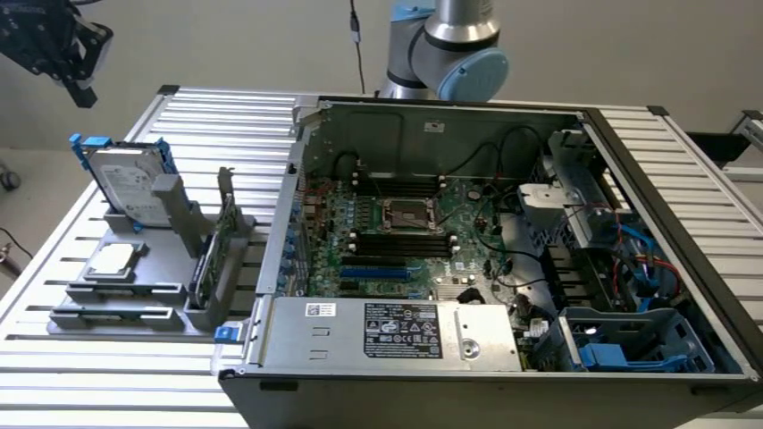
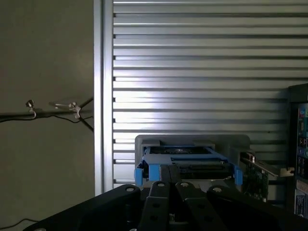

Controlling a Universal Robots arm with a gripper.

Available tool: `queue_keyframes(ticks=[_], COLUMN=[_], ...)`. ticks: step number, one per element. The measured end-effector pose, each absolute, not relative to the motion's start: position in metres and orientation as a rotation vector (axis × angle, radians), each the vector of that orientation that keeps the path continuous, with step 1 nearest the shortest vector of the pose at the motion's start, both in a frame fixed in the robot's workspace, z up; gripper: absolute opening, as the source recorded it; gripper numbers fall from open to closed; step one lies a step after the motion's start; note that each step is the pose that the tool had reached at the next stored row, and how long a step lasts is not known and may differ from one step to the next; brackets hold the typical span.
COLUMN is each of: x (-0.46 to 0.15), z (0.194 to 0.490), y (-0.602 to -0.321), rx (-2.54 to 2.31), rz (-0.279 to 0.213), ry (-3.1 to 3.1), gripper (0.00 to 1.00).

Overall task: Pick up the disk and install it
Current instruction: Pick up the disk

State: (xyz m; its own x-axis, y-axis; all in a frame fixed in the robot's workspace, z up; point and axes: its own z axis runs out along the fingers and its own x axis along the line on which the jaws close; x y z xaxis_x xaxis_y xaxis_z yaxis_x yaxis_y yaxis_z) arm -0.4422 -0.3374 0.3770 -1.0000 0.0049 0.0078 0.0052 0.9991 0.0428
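Slatted aluminium table (image 1: 691, 170) carries everything, with a plain pale wall behind. At the exterior view's far left the gripper (image 1: 79, 85) hangs in the air above the table's edge, its dark fingers (image 2: 159, 197) pressed together on nothing. Below it, a little toward the exterior view's right, the disk (image 1: 124, 183) stands on edge in a grey holder (image 1: 143, 290), with blue rails along its sides and its label face showing; gripper and disk are apart. In the wrist view the disk (image 2: 185, 161) sits straight ahead of the closed fingertips. Lower in the holder, farther from the gripper, lies a small square silver chip (image 1: 113, 259). A thin green card (image 1: 205, 259) stands upright just beyond it. Farther right again, well away from the gripper, the open computer case (image 1: 477, 116) shows its motherboard (image 1: 406, 232), and the arm (image 1: 448, 45) rises behind it.
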Motion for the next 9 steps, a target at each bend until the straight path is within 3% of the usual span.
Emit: queue_keyframes(ticks=[9], x=[-0.4422], z=[0.3770], y=[-0.3380], rx=[-0.009], rz=[-0.067], ry=[-3.133], gripper=[0.11])
